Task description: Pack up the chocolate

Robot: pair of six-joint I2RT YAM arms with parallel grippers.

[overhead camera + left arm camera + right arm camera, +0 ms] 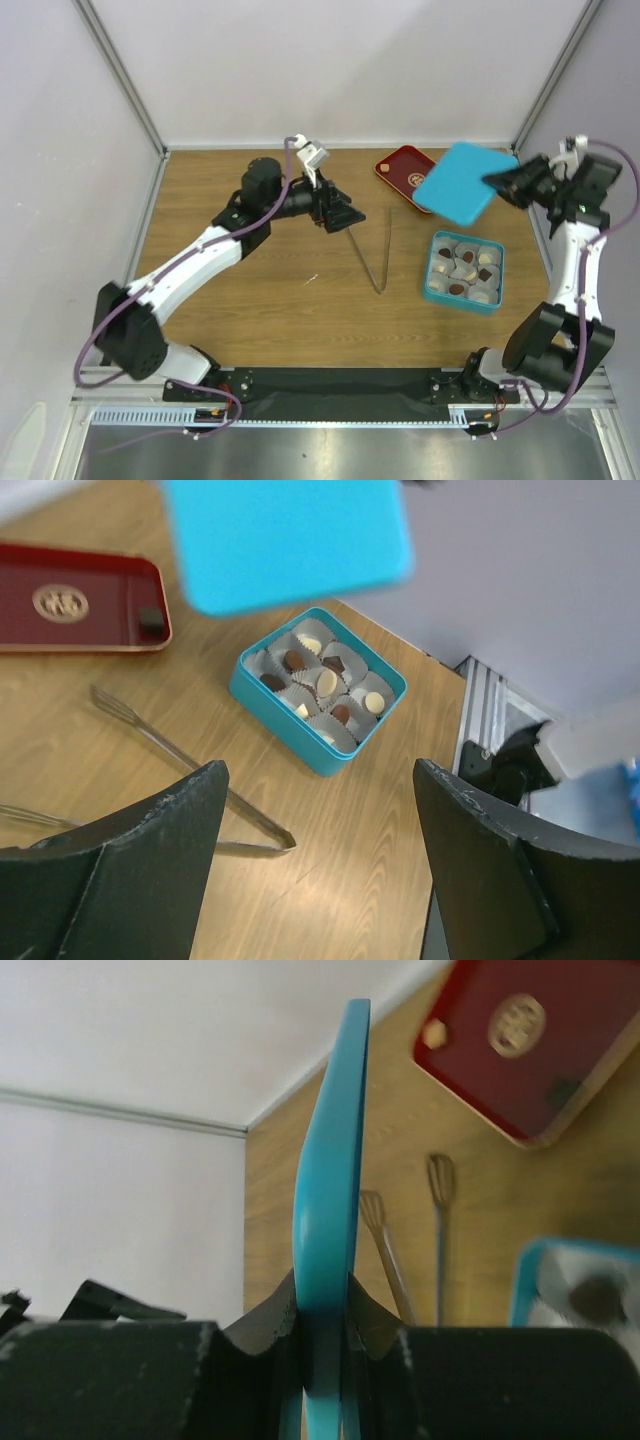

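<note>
— What has the right claw (497, 183) got?
— It pinches the teal lid (455, 182) by 1 edge, with a finger pressed on each face. The lid is up in the air, tilted, and sticks out from the claw toward the other arm.
— And the chocolate?
— The chocolate (322, 680) is in the box (280, 725), in white paper cups: dark, tan and cream pieces. The box stands open on the table (250, 300), below the right claw and nearer to that arm's base.
— The left claw?
— The left claw (345, 217) is spread wide and grips nothing. It hangs over the table and faces the box, which is well apart from it.
— Something between them?
— Yes, the tongs (378, 250) lie flat just beside the left claw, on the side of the box. The red tray (395, 160) is farther back. Seen from above, the lid covers 1 corner of it. 1 dark piece (150, 620) sits on the tray.
</note>
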